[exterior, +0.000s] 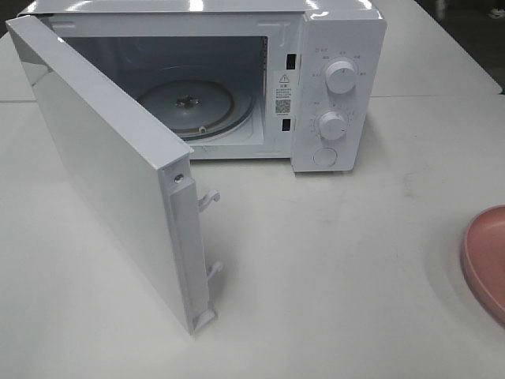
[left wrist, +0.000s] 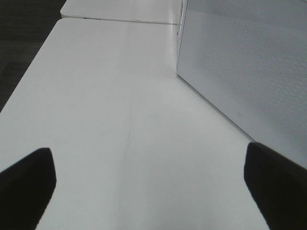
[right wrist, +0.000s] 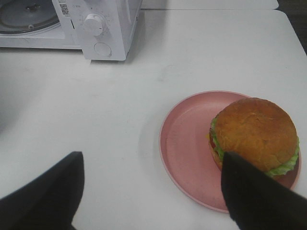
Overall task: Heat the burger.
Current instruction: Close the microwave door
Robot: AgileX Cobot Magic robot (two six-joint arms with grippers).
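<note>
1. Burger (right wrist: pixel 254 136) sits on the pink plate (right wrist: pixel 184 143), lower right of the right wrist view.
2. Right gripper (right wrist: pixel 151 191) fingers spread, empty; an off-centre approach may push the burger off.
3. Left gripper (left wrist: pixel 148 184) spread, empty.
4. Microwave door (exterior: pixel 102 170) open; an arm may strike it.

the burger (right wrist: pixel 254 132) sits on the plate (right wrist: pixel 184 143), just ahead of the right gripper (right wrist: pixel 151 191). the microwave (right wrist: pixel 103 24) stands farther ahead of it, door (exterior: pixel 102 170) open. beside the left gripper (left wrist: pixel 148 187) is the microwave's open door.
</note>
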